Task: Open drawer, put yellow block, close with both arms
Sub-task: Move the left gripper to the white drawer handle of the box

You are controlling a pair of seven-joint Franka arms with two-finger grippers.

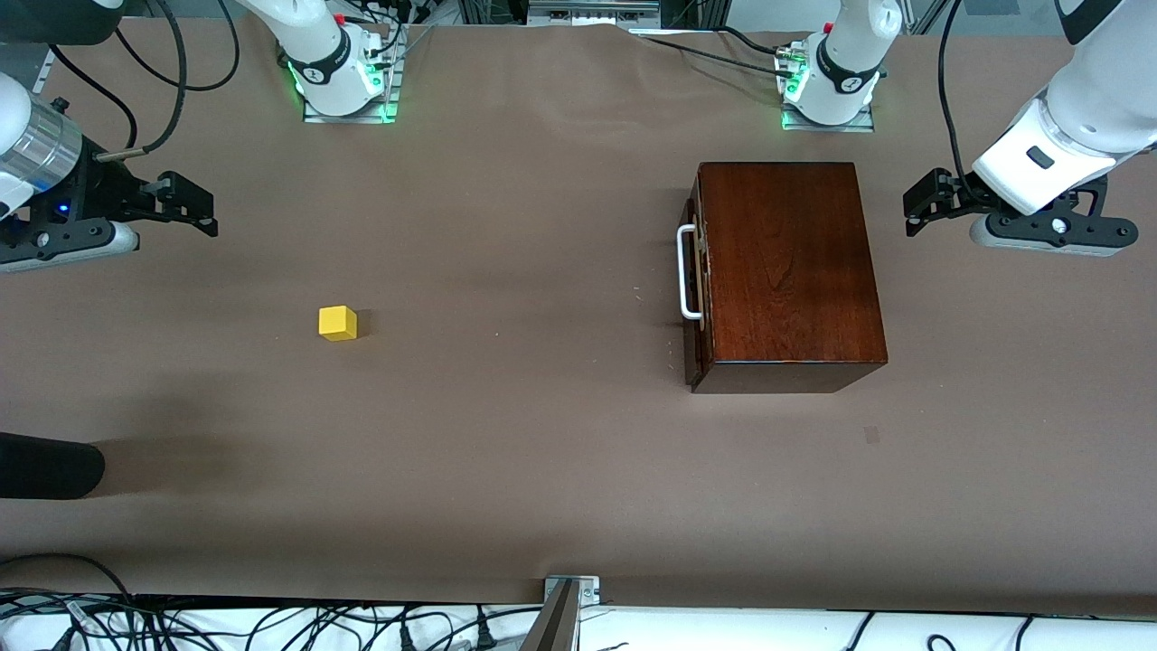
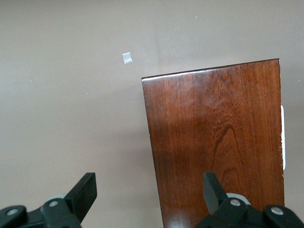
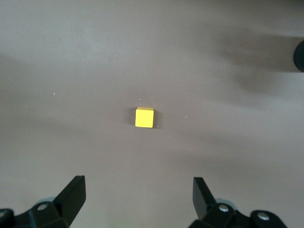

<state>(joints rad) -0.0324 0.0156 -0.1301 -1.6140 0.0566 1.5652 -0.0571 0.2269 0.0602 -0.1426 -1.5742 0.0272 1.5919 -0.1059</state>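
The dark reddish-brown wooden box (image 1: 791,271) stands toward the left arm's end of the table. Its drawer (image 1: 696,280) is shut, and the white bar handle (image 1: 687,273) faces the right arm's end. The yellow block (image 1: 337,323) lies on the brown table toward the right arm's end. My left gripper (image 1: 920,206) is open and empty, in the air beside the box on the side away from the handle. The left wrist view (image 2: 148,183) shows the box top (image 2: 218,142). My right gripper (image 1: 203,210) is open and empty in the air. The right wrist view (image 3: 138,184) shows the block (image 3: 144,117) ahead of it.
A dark rounded object (image 1: 45,466) juts in at the right arm's end, nearer the camera than the block. A small tape mark (image 1: 871,435) lies on the table nearer the camera than the box. A metal bracket (image 1: 569,589) sits at the table's near edge.
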